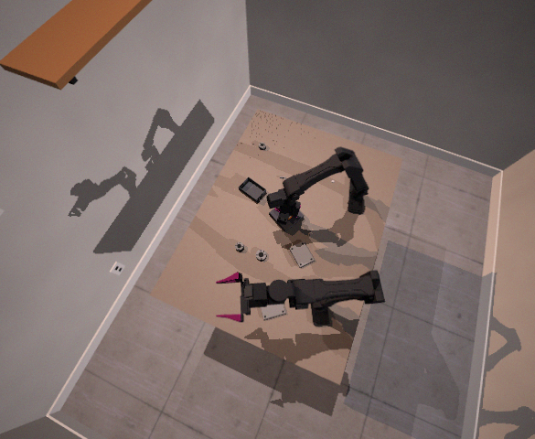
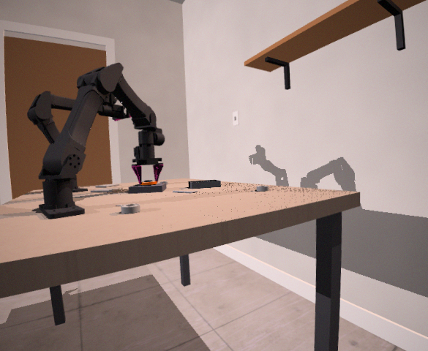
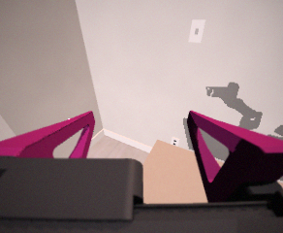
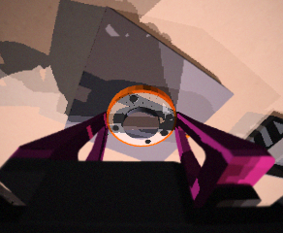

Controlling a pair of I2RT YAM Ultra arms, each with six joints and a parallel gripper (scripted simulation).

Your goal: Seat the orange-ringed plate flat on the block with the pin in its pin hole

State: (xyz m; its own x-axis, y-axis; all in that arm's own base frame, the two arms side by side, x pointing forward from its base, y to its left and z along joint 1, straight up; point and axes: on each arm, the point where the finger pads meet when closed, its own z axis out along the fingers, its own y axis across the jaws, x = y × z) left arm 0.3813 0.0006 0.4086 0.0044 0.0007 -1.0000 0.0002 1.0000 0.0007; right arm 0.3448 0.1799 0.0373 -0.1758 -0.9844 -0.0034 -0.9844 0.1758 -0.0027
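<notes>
The orange-ringed plate is round and pale, with small dark holes around a large centre hole. My right gripper [image 4: 141,116] is shut on its rim and holds it right over the dark block [image 4: 132,92], with the post showing through the centre hole. In the exterior view the plate [image 2: 149,183] sits at the block's [image 2: 147,186] top, between the right fingers [image 2: 147,173]. I cannot tell whether it lies flat. My left gripper [image 1: 230,297] is open and empty, held above the table; the left wrist view shows its fingers wide apart.
A dark tray [image 1: 251,189] lies beside the block. Two round metal parts [image 1: 240,247] [image 1: 261,255] and a grey plate [image 1: 303,255] lie between the arms. Another grey plate [image 1: 273,311] lies under the left arm. One more round part [image 1: 261,145] lies far off.
</notes>
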